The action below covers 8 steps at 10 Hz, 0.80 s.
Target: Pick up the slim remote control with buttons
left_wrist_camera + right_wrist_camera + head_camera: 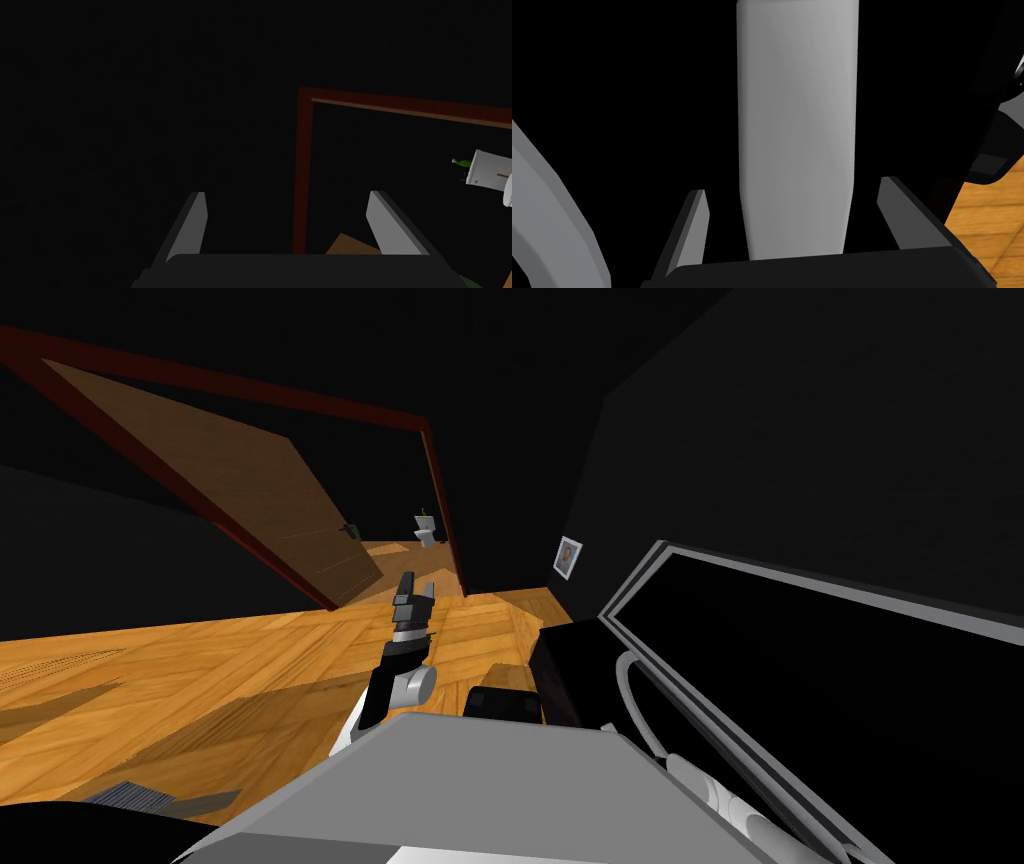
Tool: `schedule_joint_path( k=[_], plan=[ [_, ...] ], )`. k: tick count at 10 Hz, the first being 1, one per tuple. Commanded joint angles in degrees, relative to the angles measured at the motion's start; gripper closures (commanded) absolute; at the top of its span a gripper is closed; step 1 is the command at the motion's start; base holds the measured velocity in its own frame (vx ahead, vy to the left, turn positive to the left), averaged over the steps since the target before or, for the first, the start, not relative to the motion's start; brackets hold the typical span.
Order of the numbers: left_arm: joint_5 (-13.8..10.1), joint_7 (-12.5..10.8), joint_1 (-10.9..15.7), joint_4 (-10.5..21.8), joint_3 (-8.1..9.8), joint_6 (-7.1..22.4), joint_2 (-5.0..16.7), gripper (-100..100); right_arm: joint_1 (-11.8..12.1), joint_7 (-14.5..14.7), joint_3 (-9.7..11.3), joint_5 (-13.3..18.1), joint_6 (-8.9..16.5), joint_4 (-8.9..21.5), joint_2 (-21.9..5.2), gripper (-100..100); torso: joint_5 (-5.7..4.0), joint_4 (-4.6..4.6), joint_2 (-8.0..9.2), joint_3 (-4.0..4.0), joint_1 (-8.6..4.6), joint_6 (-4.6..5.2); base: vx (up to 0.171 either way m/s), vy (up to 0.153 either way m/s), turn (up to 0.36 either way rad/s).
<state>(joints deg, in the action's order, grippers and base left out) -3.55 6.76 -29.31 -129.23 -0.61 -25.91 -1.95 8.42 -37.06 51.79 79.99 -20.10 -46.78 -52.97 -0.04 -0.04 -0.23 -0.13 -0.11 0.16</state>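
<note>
A long slim remote (797, 125), drawn plain light grey with no buttons showing, lies on a black surface. My right gripper (792, 187) is open and straddles the remote's near end. Its fingers (694, 225) stand clear of the remote's sides. In the head view my right arm (740, 808) is hidden; there is a black panel with a grey rim (640, 578) at the right. My left gripper (415, 586) is held up in front of my chest, open and empty (287, 194).
An open wooden door (250, 498) in a dark red frame (430, 468) stands ahead, with a white toilet (427, 528) beyond it. Wood floor (200, 668) spreads to the left. A small picture (568, 556) hangs on the dark wall. A curved grey band (552, 200) lies beside the remote.
</note>
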Motion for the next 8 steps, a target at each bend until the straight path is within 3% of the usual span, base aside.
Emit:
schedule_joint_path(
  k=[1,2,6,7,8],
  plan=[
    [0.0,0.0,0.0,0.0,0.0,0.0,0.0,0,0.0,0.0,0.0,0.0,0.0,0.0,0.0,-100,0.0,0.0,0.0,0.0,0.0,0.0,0.005,-0.021,0.01],
    [0.0,0.0,0.0,0.0,0.0,0.0,0.0,0,0.0,0.1,0.0,0.0,0.2,0.1,0.1,100,0.02,0.01,0.02,0.01,0.08,0.0,0.0,0.0,0.0],
    [0.0,0.0,0.0,0.0,0.0,0.0,0.0,0,0.0,0.0,0.1,0.0,0.0,0.0,0.2,100,0.02,0.02,0.03,0.02,0.01,-0.01,0.0,0.0,0.0],
    [0.0,0.0,0.0,0.0,0.0,0.0,0.0,0,0.0,0.0,0.1,0.0,0.0,0.0,0.2,0,0.03,0.02,0.02,0.02,0.01,-0.01,0.0,0.0,0.0],
    [0.0,0.0,0.0,0.0,0.0,0.0,0.0,0,-0.2,-0.5,-0.2,0.2,-0.9,-1.1,-1.4,100,0.03,0.02,0.02,0.02,0.01,-0.01,-0.01,0.023,-0.049]
  ],
)
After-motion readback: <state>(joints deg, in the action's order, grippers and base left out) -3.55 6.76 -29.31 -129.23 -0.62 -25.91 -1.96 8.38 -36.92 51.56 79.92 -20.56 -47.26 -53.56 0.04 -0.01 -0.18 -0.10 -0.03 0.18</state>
